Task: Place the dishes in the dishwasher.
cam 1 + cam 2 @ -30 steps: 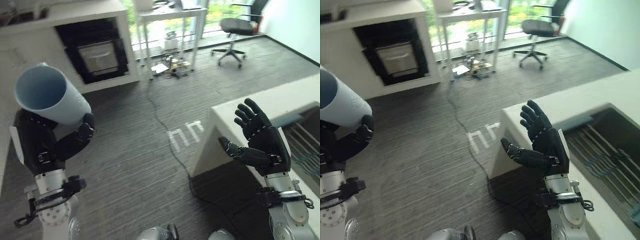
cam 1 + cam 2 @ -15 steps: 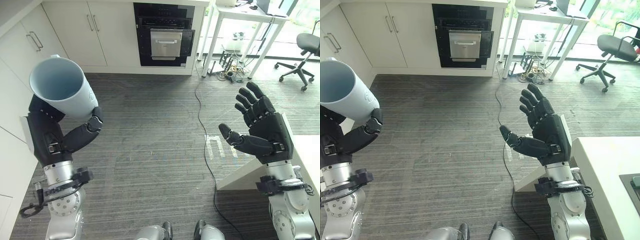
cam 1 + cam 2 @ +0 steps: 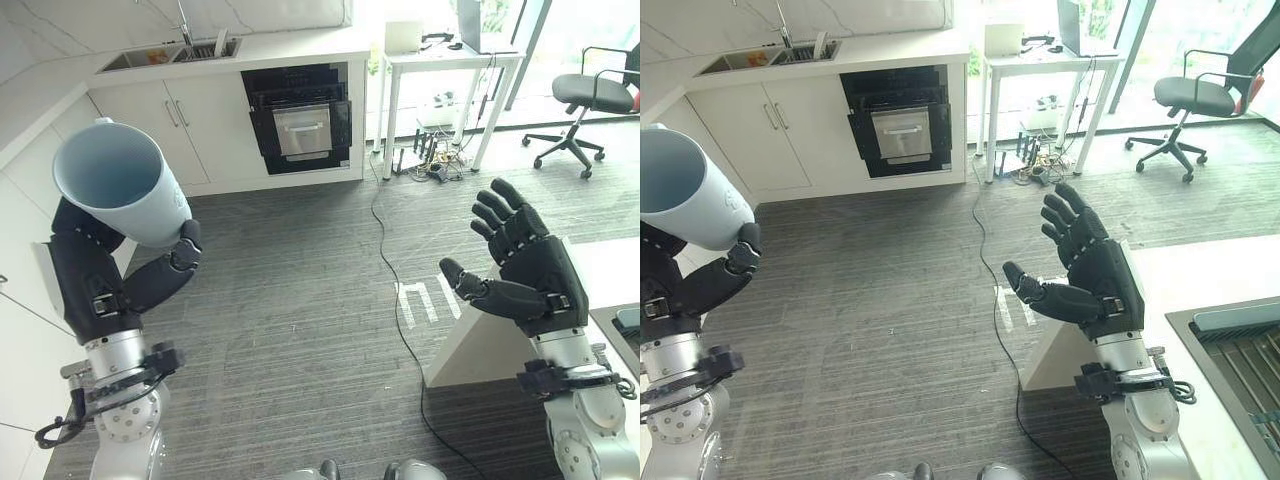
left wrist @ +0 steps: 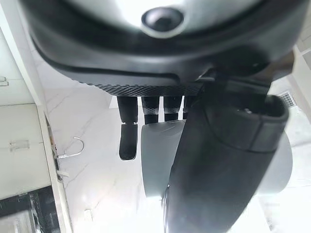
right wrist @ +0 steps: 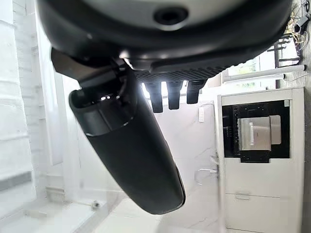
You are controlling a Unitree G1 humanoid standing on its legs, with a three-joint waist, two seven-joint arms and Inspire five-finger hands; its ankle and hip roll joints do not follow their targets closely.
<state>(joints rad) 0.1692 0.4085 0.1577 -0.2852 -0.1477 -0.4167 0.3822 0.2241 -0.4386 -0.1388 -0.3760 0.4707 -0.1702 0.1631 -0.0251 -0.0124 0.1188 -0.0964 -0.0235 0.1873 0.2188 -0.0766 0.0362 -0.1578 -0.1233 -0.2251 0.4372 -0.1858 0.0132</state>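
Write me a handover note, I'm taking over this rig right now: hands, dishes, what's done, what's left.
Left robot hand: shut on the cup, held up with its mouth tilted toward the camera.
Right robot hand: open, empty, raised over the floor by the counter.
Dishwasher: in the counter, beside the right hand.
Done: cup picked up.
Left: carry it to the dishwasher and put it in. Other dishes: none to be seen.

Grey striped floor (image 3: 290, 300), white cabinets (image 3: 170, 130) (built-in oven (image 3: 302, 117)).
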